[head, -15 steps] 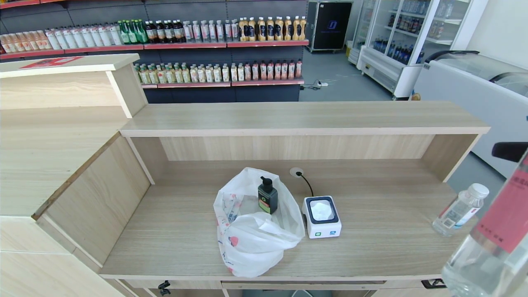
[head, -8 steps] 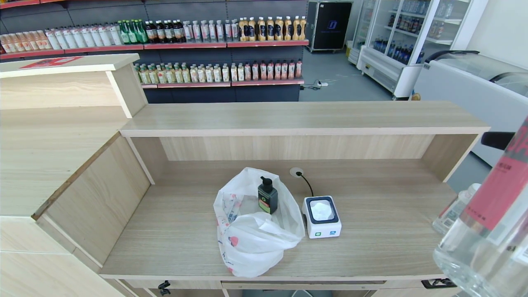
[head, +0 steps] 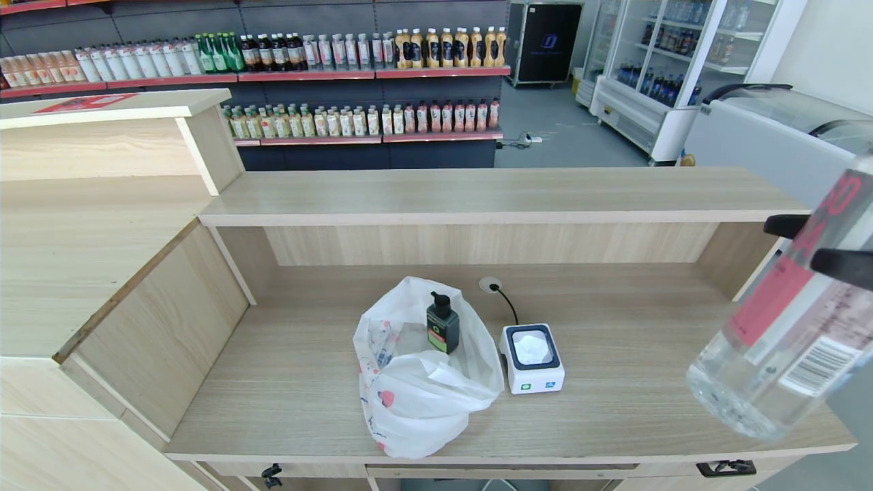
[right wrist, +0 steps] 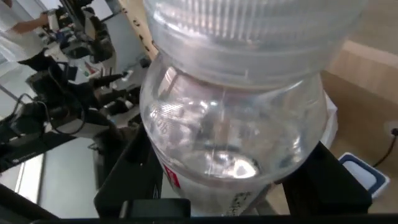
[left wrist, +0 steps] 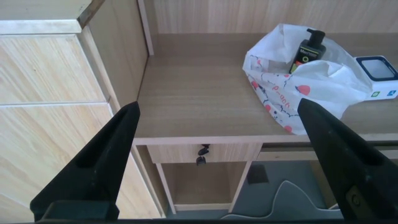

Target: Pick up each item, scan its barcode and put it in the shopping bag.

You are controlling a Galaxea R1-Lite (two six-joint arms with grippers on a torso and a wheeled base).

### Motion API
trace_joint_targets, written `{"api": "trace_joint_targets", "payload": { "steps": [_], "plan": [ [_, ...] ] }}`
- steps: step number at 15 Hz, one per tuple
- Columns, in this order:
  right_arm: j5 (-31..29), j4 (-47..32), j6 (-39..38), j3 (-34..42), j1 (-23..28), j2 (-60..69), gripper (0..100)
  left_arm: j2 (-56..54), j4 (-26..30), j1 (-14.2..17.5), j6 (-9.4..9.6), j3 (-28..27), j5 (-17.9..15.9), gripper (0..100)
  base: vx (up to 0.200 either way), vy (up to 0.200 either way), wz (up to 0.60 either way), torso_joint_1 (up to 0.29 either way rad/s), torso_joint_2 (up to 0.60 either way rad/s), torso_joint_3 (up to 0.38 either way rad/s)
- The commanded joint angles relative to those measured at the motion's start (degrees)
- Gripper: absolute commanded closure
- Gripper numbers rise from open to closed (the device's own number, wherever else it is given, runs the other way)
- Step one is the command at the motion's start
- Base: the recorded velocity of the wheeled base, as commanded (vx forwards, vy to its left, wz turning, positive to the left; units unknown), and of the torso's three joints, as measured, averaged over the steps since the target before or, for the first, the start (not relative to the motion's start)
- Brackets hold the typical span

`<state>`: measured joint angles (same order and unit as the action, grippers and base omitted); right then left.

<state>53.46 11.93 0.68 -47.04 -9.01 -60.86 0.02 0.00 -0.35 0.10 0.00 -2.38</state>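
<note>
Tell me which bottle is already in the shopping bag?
The small dark pump bottle, standing in the white shopping bag. The big clear bottle with the red label is up in the right gripper.

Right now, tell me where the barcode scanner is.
In the head view, the barcode scanner sits mid-way along the wooden counter, immediately right of the shopping bag, with its cable running back to the grommet hole behind it.
</note>
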Motion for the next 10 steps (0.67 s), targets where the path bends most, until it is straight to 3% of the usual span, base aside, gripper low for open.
{"api": "trace_joint_targets", "payload": {
  "steps": [1, 3, 6, 8, 10],
  "plan": [
    [-3.9, -0.2, 18.2, 4.2, 10.9, -7.8, 100, 0.1, 0.0, 0.0, -0.01, 0.0, 0.0, 0, 0.0, 0.0, 0.0, 0.0, 0.0, 0.0],
    [-7.4, 0.0, 32.9, 9.3, 18.0, -12.0, 100, 0.1, 0.0, 0.0, -0.01, 0.0, 0.0, 0, 0.0, 0.0, 0.0, 0.0, 0.0, 0.0],
    [-7.9, 2.7, 51.1, 9.2, 26.5, -20.1, 100, 0.1, 0.0, 0.0, -0.01, 0.0, 0.0, 0, 0.0, 0.0, 0.0, 0.0, 0.0, 0.0],
    [-7.8, 5.6, 53.5, 10.7, 32.5, -20.1, 100, 0.1, 0.0, 0.0, -0.01, 0.0, 0.0, 0, 0.0, 0.0, 0.0, 0.0, 0.0, 0.0],
    [-7.8, 5.7, 53.6, 10.6, 34.5, -19.8, 100, 0.1, 0.0, 0.0, -0.01, 0.0, 0.0, 0, 0.0, 0.0, 0.0, 0.0, 0.0, 0.0]
  ]
}}
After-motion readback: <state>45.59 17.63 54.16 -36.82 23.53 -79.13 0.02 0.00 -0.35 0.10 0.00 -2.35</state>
